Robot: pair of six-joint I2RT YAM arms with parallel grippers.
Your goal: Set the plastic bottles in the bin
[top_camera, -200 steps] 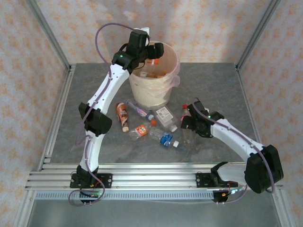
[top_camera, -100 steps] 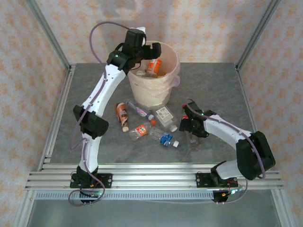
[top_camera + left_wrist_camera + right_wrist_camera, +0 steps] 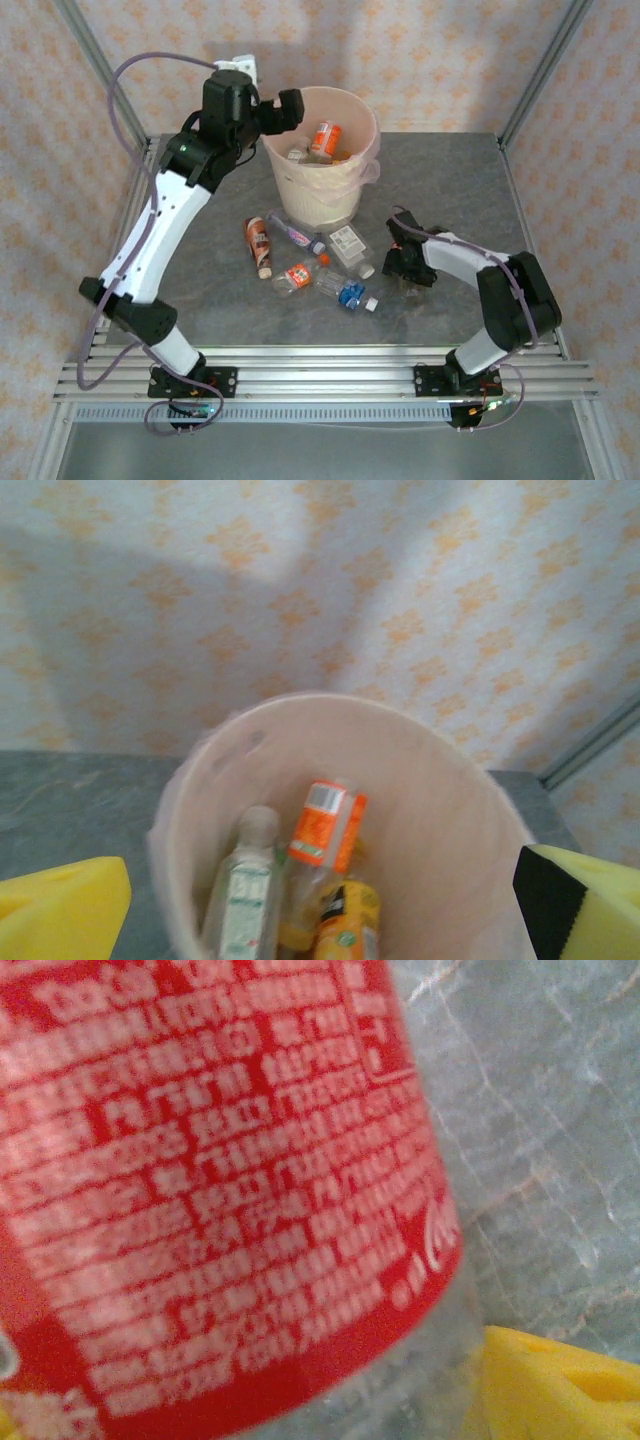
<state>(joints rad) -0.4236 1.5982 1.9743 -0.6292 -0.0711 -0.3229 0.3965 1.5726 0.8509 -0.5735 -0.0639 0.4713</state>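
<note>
l gripper point(image 3: 320, 915) spread wide, yellow pads point(image 3: 60, 910) far apart at both lower corners of wrist view, nothing pinched. hovering by left rim of bin point(image 3: 312, 195), looking down into it. ahead of & below its fingers, inside bin: orange-label bottle point(image 3: 325, 825) leaning against the others, white-label bottle point(image 3: 245, 885) to its left, orange bottle point(image 3: 347, 925) nearest the gripper.

r gripper point(image 3: 405, 262) low over table point(image 3: 470, 190), set around red-label bottle point(image 3: 220, 1180). label right up against wrist cam, one yellow finger point(image 3: 560, 1390) just beside clear lower part of bottle. cannot tell if jaws are pressed on it or loose round it.

off to left of r gripper, lying loose on table: blue-label bottle point(image 3: 347, 292) nearest, then square clear bottle point(image 3: 349, 246) w/ white label, small orange-tag bottle point(image 3: 296, 275), slim clear bottle point(image 3: 298, 234), brown bottle point(image 3: 259, 243) furthest off. all outside bin, near its base, well below l gripper.
</note>
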